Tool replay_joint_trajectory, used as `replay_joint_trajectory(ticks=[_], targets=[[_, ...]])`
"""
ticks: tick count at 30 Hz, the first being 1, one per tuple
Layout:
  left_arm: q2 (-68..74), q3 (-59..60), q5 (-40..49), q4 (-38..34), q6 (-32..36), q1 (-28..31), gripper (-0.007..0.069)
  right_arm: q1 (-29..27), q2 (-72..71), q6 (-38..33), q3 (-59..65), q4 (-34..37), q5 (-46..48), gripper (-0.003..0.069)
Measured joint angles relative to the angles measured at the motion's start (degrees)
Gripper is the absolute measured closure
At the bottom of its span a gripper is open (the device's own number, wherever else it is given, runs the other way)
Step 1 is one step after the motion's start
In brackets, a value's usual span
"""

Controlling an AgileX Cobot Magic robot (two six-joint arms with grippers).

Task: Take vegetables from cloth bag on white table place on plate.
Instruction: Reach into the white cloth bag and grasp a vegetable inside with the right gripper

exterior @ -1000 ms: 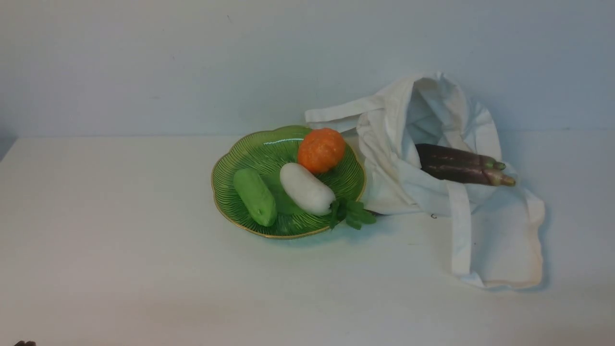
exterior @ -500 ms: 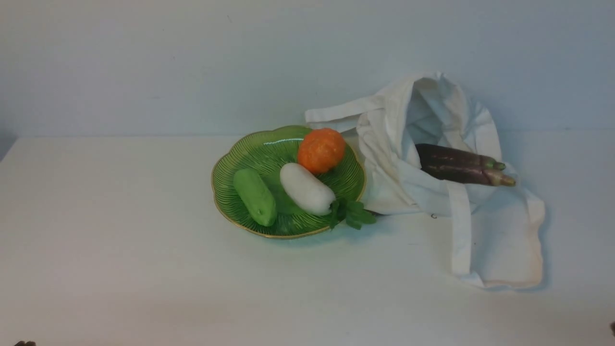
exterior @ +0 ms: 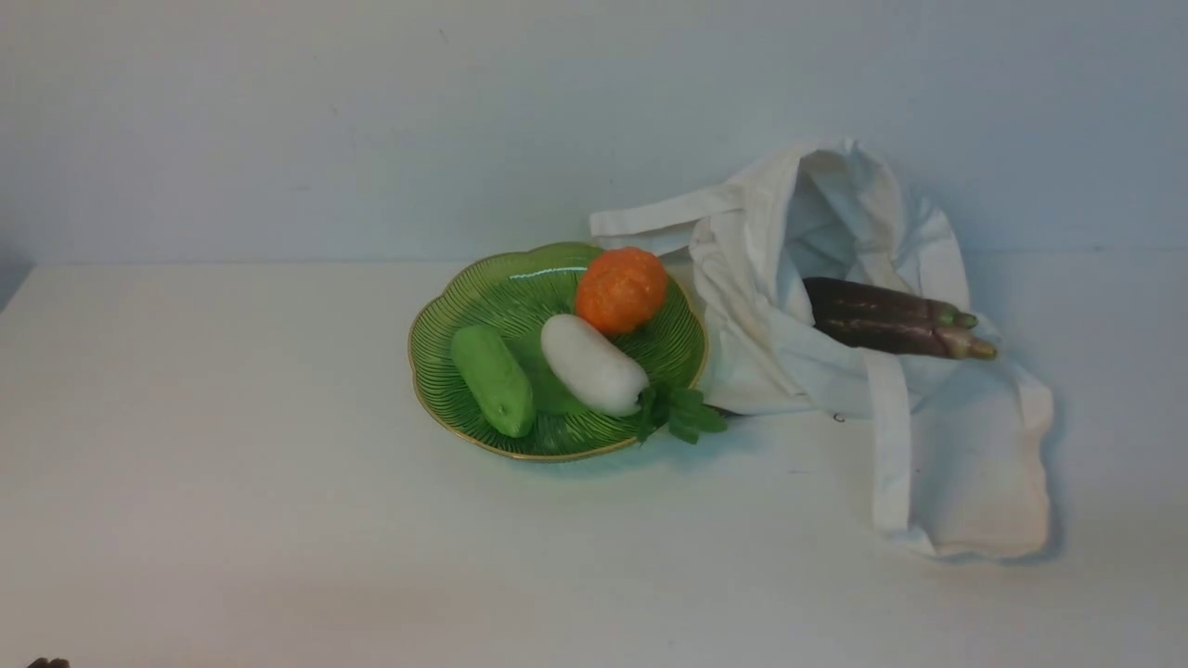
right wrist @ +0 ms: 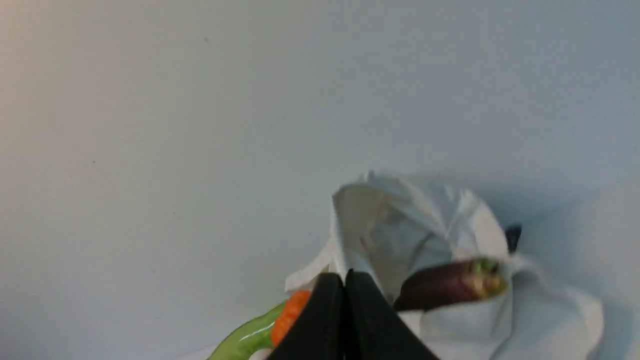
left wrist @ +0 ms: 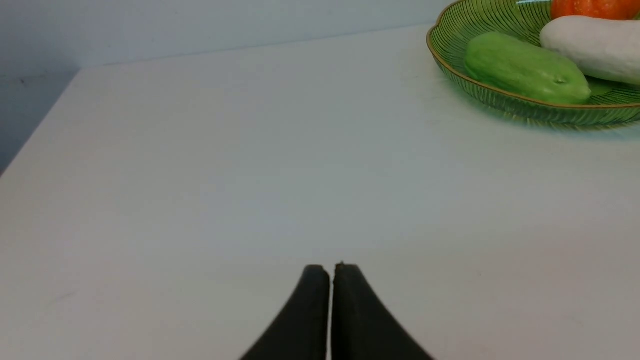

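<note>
Front view has the green plate (exterior: 436,408) mid-frame, veggies on it, so partly done I'd say. Eggplants (exterior: 886,320) still need moving, poking from the bag (exterior: 733,297) at right. Both grippers (left wrist: 331,270) (right wrist: 346,280) pressed together, empty.

Orange pumpkin (exterior: 621,291), white radish (exterior: 592,364) with green leaves (exterior: 685,413) at its near end, green gourd (exterior: 493,380) to their left, pale wall (exterior: 278,121) behind

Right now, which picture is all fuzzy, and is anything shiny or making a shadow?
Right wrist view: blurry, with the cloth bag and eggplants smeared; front view: a white shine on the green plate, soft shadow beside the bag's handle; left wrist view: sharper, dim.
</note>
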Motion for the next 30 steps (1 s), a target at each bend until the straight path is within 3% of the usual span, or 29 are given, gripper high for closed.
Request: replay_joint_trajectory(ticks=[4,11,17,20,24,30], targets=[[0.0,0.0,0.0,0.0,0.0,0.0,0.0629,0.0,9.0,-5.5,-8.9,-3.7,5.3,0.0673],[0.0,0.0,0.0,0.0,0.0,0.0,0.0629,0.0,32.2,-6.3,-22.9,-6.3,22.2,0.0673],[0.0,0.0,0.0,0.0,0.0,0.0,0.0629,0.0,52.1,-9.6,-31.3,-7.5,23.7,0.0673],[0.0,0.0,0.0,0.0,0.0,0.0,0.0629,0.0,63.4,-14.7,-36.8,-6.8,23.4,0.0655],[0.0,0.0,0.0,0.0,0.0,0.0,0.0629,0.8,77.2,-20.0,-44.5,-6.5,23.9,0.0585],[0.0,0.0,0.0,0.0,0.0,0.0,0.0629,5.2,92.1,-21.6,-53.8,-11.2,24.4,0.0445]])
